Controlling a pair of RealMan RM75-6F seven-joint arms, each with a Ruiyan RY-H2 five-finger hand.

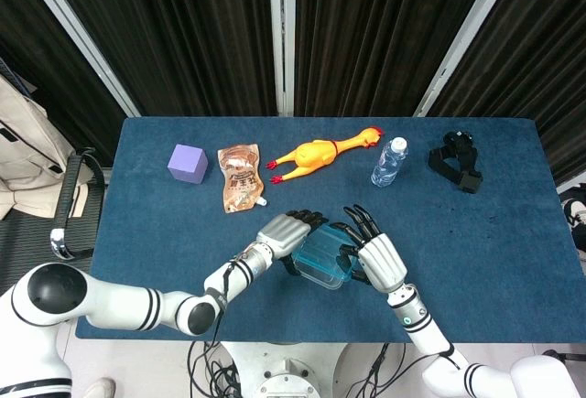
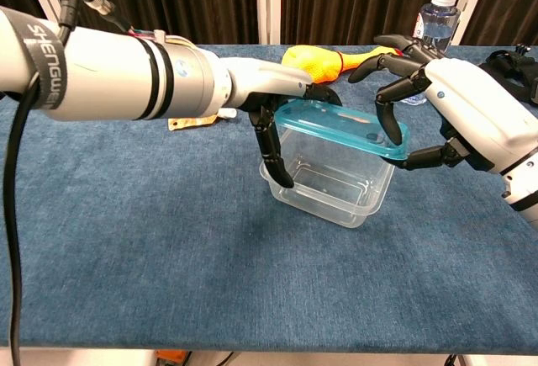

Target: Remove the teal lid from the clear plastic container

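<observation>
Left hand [image 2: 273, 122] gripped the clear container [image 2: 329, 172], tilted on the table [image 2: 126, 240]. Right hand [image 2: 458, 105] pinched the teal lid [image 2: 345, 126] at its right edge, partly raised.
</observation>
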